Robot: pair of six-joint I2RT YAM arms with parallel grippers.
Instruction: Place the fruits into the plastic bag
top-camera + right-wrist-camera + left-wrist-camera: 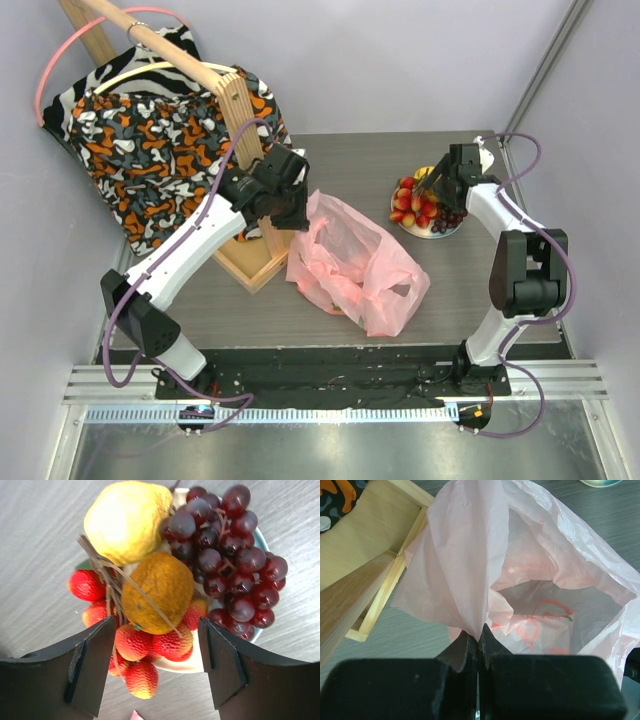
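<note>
Top camera looks down; wrist cameras peer closely at bag [460,555], fruits [160,590].

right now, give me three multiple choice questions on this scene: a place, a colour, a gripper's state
1. The pile of small fruits lies: A) on the grey tabletop B) on the pale blue round plate C) on the wooden frame
2. The clustered grape bunch is: A) dark purple B) green C) white
3. The left gripper is: A) open over the plate B) out of view C) shut on the thin translucent pink plastic bag
Answers: 1B, the plate's rim shows under them; 2A, clear in the right wrist view; 3C, its jaws meet on the bag's film.
</note>
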